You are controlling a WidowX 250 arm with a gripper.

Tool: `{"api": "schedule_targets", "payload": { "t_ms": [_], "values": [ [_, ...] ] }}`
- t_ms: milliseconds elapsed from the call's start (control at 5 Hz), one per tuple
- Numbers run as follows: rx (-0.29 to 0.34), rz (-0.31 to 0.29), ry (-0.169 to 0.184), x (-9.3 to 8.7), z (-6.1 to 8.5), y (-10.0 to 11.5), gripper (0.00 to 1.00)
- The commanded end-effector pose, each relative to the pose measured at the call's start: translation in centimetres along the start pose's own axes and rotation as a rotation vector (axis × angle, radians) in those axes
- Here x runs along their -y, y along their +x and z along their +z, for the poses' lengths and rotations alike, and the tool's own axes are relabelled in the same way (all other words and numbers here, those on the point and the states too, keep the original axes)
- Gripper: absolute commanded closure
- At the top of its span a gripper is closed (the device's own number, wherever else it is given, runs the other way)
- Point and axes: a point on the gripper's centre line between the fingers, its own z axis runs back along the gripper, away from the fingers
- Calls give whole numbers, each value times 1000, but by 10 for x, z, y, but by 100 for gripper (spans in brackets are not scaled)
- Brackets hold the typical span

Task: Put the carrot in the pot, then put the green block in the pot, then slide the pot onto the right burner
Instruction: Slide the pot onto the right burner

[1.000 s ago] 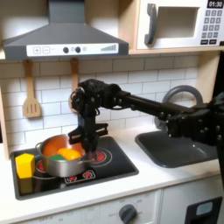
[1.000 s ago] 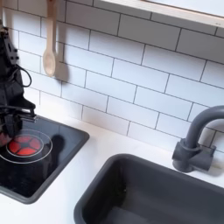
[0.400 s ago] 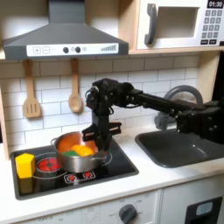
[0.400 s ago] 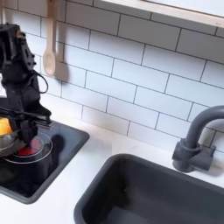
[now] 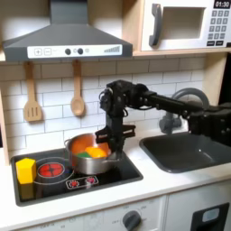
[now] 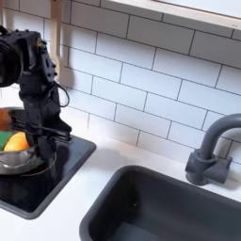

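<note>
A white tabletop (image 5: 153, 185) carries a black cooktop (image 5: 108, 176) on the first exterior view's left and a dark sink (image 5: 185, 152) on its right. The pot (image 5: 90, 155) sits on the cooktop's right side, a yellow block (image 5: 25, 170) at its left edge, a red burner ring (image 5: 50, 169) between them.

Yellow block (image 5: 25, 170) on cooktop's left edge; wooden spoons (image 5: 78, 95) on tiled wall; faucet (image 6: 209, 149) over sink (image 6: 160, 209).
</note>
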Motion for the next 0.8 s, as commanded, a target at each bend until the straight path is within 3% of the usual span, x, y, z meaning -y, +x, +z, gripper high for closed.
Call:
{"api": "schedule_targets", "payload": {
  "t_ms": [0, 400, 600],
  "values": [
    [6, -22, -8, 12, 0, 3, 100],
    [10, -37, -22, 19, 1, 4, 100],
    [9, -33, -18, 18, 2, 3, 0]
  ]
}}
